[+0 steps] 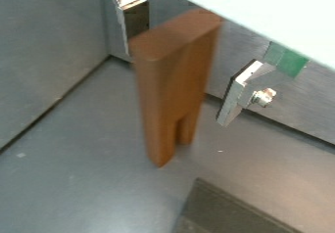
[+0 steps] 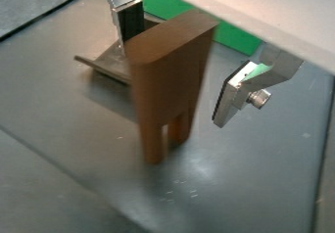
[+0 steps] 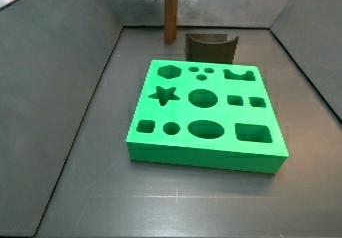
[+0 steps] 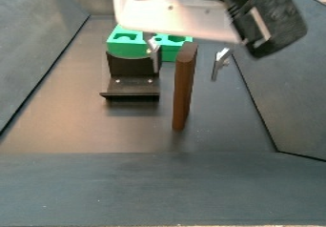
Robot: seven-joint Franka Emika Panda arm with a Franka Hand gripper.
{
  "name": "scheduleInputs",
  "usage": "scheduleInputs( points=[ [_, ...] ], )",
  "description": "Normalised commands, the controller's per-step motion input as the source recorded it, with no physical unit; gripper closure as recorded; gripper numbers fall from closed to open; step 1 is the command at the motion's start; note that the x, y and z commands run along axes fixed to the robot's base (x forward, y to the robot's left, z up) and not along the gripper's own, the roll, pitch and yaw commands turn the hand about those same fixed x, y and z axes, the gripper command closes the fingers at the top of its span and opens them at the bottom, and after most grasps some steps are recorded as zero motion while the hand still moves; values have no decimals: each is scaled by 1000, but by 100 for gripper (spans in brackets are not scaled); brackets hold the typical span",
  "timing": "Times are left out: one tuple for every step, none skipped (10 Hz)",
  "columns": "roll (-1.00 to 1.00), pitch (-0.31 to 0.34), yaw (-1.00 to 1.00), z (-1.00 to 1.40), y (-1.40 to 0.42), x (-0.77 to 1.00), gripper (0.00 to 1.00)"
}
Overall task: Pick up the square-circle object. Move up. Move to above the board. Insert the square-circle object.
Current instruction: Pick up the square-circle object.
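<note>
While the silver fingers (image 1: 240,92) stood open on either side of the peg's upper end, I could see no pad touching wood in both wrist views, so I judged the grasp not yet made. My gripper (image 2: 183,75) sat high around the square-circle object (image 2: 167,88), which stood upright on the dark floor, apparently on its notched lower end, behind the board (image 3: 207,112) and just beside the dark fixture (image 3: 211,45). The board's holes all looked empty. By my reckoning nothing was done yet: closing, lifting, carrying over the board and inserting all remained.
</note>
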Motion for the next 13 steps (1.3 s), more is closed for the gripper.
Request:
scheduleInputs(
  points=[
    [-53,-23,-169,0,117,126,0],
    [0,-10,0,0,-26,0,0],
    [56,-60,11,-17,-189,-97,0],
    [100,-96,69,-131,-191,-209,0],
    [0,-44,14,-23,-20,-40,0],
    [14,0,0,0,0,0,0],
    [17,0,0,0,0,0,0],
    [0,0,0,0,0,0,100],
    [0,0,0,0,0,0,100],
    [0,0,0,0,0,0,100],
    [0,0,0,0,0,0,100],
    [0,0,0,0,0,0,100],
    [0,0,0,0,0,0,100]
  ],
)
